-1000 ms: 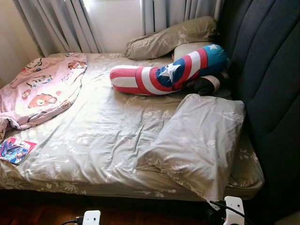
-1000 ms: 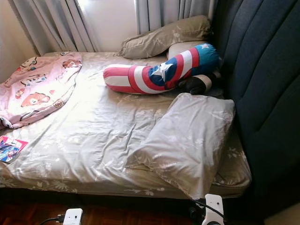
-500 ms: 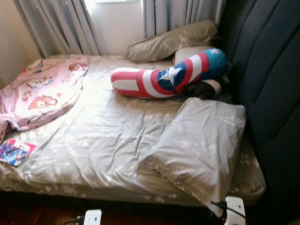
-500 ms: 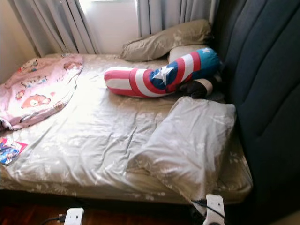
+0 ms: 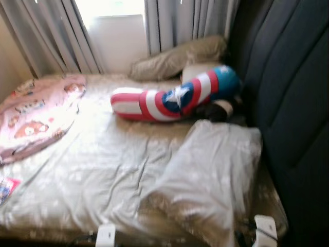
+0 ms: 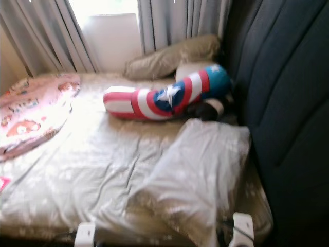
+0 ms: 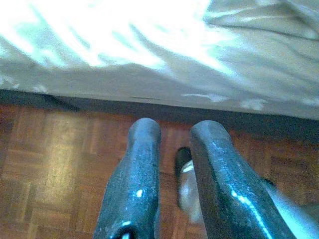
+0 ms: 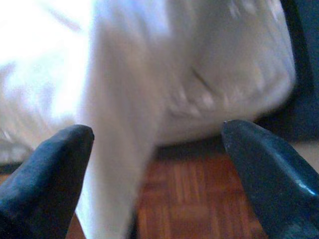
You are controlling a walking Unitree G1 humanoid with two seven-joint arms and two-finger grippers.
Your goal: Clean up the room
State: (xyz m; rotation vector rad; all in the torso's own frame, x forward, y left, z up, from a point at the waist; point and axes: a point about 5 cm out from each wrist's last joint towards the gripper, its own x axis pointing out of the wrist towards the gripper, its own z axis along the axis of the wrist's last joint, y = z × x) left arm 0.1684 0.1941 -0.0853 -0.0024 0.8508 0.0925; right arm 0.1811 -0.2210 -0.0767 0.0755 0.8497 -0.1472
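A bed with a beige floral sheet lies before me. A grey pillow rests askew at its near right corner. A red, white and blue bolster with a star lies across the head end, with a beige pillow behind it. A pink cartoon blanket is crumpled at the far left. My left gripper hangs shut and empty over the parquet by the bed's edge. My right gripper is open, facing the hanging sheet and the pillow corner.
A dark padded headboard walls the right side. Grey curtains and a bright window stand behind the bed. A colourful booklet lies at the bed's left edge. Parquet floor runs along the bed's near side.
The whole picture has shifted and blurred: the camera has tilted up and turned a little to the right. The things on the bed lie as before.
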